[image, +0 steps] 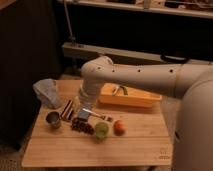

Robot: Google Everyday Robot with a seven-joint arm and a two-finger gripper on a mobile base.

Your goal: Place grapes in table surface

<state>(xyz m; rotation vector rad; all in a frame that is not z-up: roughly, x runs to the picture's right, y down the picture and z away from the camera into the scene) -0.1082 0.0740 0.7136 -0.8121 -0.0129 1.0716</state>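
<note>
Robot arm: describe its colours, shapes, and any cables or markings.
The arm is smooth off-white, built of thick rounded tubular shells with a bulbous joint where it bends. No cables show on it. The gripper at its end is the same off-white and rounded, low over the table surface, close by the grapes.

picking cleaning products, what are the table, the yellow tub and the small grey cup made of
Table: pale wood, matte, with plank seams showing. Tub: probably plastic, smooth even yellow-orange walls. Small cup at the left: seems metal, grey with a dull sheen, not certain. The pincer hangs low over the table, right by the grapes.
</note>
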